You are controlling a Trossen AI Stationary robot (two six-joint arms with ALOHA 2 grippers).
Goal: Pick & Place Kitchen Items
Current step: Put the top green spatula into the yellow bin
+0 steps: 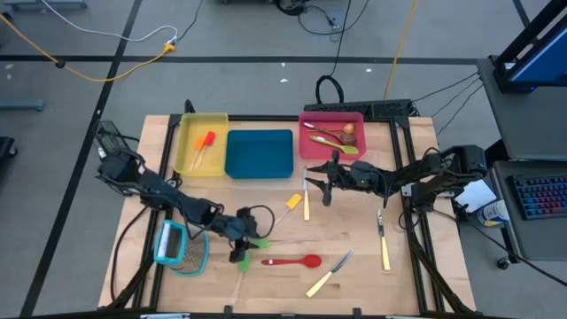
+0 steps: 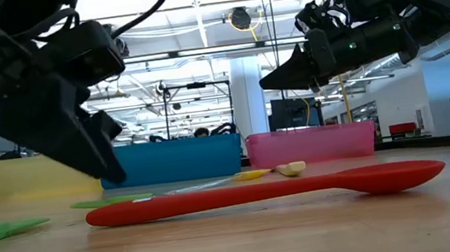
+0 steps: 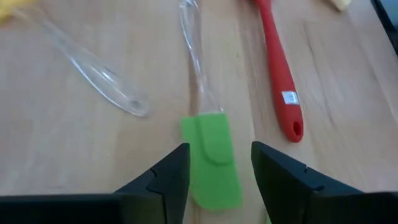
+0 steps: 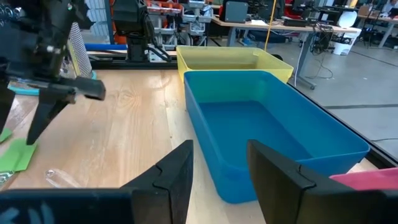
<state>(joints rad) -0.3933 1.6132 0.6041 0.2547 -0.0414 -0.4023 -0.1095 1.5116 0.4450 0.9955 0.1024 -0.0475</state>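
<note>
Landmark: blue tray [image 1: 260, 152], middle of three trays along the far edge of the worktop [image 1: 177, 288].
My left pincer [image 1: 251, 237]: low over the worktop, well on the near side of the blue tray. Fingers [image 3: 165, 180] stand apart, empty, with the green spatula's blade between them in the wrist view. I have hold of nothing.
Green spatula [image 3: 210, 158]: flat on the worktop under my left pincer; clear handle runs away from the blade. Not lifted.
Second green blade [image 1: 242, 260]: lies just beside it, nearer the front edge than the blue tray.
Red spoon [image 1: 292, 261]: flat on the wood, near side of the blue tray, just right of my left pincer; bowl points right.
My right pincer [image 1: 325, 190]: raised above the worktop, right of the blue tray and just in front of the pink tray [image 1: 306, 118]. Fingers parted, nothing between them.
Yellow spatula [image 1: 291, 202]: on the wood near the blue tray's near right corner.
Cream-handled knives: one [image 1: 306, 200] just beside my right pincer, one [image 1: 383, 237] farther right, one [image 1: 328, 274] near the front edge.
Yellow tray [image 1: 188, 124]: left of the blue tray; an orange spatula [image 1: 205, 144] lies in it.
Pink tray contents: wooden and green utensils, not all told apart.
Grater [image 1: 180, 247]: light-blue frame, left of my left pincer.
</note>
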